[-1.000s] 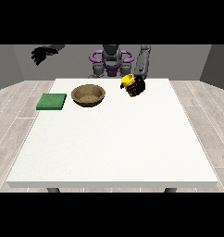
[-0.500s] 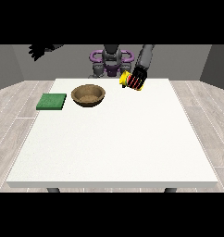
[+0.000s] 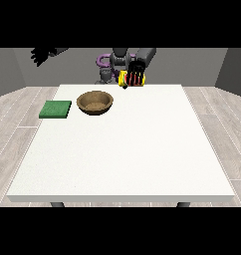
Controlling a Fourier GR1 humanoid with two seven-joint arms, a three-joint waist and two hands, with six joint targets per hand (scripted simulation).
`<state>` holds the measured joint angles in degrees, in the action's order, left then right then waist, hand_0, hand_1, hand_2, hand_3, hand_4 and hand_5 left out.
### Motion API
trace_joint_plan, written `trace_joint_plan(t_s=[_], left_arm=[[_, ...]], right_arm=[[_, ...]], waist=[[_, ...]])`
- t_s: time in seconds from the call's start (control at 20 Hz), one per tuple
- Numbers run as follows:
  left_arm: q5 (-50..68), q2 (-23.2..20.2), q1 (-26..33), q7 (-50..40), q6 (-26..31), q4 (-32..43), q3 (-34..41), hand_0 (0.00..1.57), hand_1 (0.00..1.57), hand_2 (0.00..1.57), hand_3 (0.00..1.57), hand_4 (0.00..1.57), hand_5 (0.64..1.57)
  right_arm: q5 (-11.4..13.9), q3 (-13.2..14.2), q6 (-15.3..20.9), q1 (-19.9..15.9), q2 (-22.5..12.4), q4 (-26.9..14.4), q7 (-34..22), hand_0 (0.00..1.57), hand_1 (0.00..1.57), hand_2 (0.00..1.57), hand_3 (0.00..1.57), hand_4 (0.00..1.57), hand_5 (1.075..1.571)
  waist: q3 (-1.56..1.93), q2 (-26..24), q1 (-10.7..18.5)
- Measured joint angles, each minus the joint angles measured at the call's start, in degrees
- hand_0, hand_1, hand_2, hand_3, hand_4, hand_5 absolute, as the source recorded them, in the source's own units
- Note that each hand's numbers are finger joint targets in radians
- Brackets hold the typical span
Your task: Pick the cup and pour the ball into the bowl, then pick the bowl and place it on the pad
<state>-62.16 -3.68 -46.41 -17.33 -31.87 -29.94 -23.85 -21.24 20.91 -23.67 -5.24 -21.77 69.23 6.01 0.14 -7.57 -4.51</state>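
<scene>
The hand at the view's right (image 3: 136, 73) is curled round a yellow cup (image 3: 131, 78) and holds it in the air above the table's far edge. The cup hangs to the right of a brown bowl (image 3: 95, 102) and higher than it. The bowl rests on the white table (image 3: 122, 149) near its far left. A flat green pad (image 3: 56, 109) lies left of the bowl. No ball shows. The hand at the view's left (image 3: 41, 54) is raised far out to the left, off the table, with its fingers spread.
The robot's torso (image 3: 115, 62) stands behind the table's far edge, close to the lifted cup. Grey plank floor surrounds the table on all sides.
The hand at the view's right has lifted the yellow cup off the table and carried it up and a little towards the bowl. The other hand stayed raised at the left.
</scene>
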Motion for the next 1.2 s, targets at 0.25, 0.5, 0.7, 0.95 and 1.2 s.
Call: trace_joint_plan(t_s=[0.25,0.5,0.7,0.95,1.2], left_arm=[[-5.61,2.57,-2.3,-10.36,5.38,-1.89,-5.17,0.67,0.67,1.57,1.2,0.87,1.571],[-9.94,3.36,-2.43,-18.21,12.22,-5.29,-12.23,0.21,0.21,1.19,1.37,0.68,1.567],[-10.6,3.55,-3.9,-20.17,21.08,-9.68,-16.9,0.0,0.0,1.2,1.5,0.89,1.57],[-11.92,3.68,-5.25,-20.01,25.65,-14.27,-17.18,0.0,0.0,1.19,1.43,0.75,1.563],[-7.58,1.21,-0.55,-16.27,17.91,-19.33,-12.05,0.85,0.85,1.57,1.32,1.23,1.567]], right_arm=[[-0.12,0.03,-1.22,-1.72,-0.55,-2.26,0.3,0.0,0.0,0.0,0.0,0.66,1.562],[1.02,-1.56,-0.94,-3.76,0.64,-3.15,0.57,0.0,0.0,0.0,0.0,0.66,1.561],[1.95,-2.56,-0.67,-5.16,1.6,-4.5,1.11,0.0,0.0,0.0,0.0,0.69,1.563],[2.25,-1.5,-0.48,-6.09,0.5,-5.89,2.3,0.0,0.0,0.0,0.0,0.71,1.565],[1.46,0.43,0.24,-5.66,-0.62,-6.71,2.31,0.0,0.0,0.0,0.0,0.7,1.57]], waist=[[-0.06,0.63,-0.84],[-0.1,0.69,-2.92],[-0.09,0.81,-3.97],[-0.12,2.42,-2.05],[-0.18,3.61,1.56]])
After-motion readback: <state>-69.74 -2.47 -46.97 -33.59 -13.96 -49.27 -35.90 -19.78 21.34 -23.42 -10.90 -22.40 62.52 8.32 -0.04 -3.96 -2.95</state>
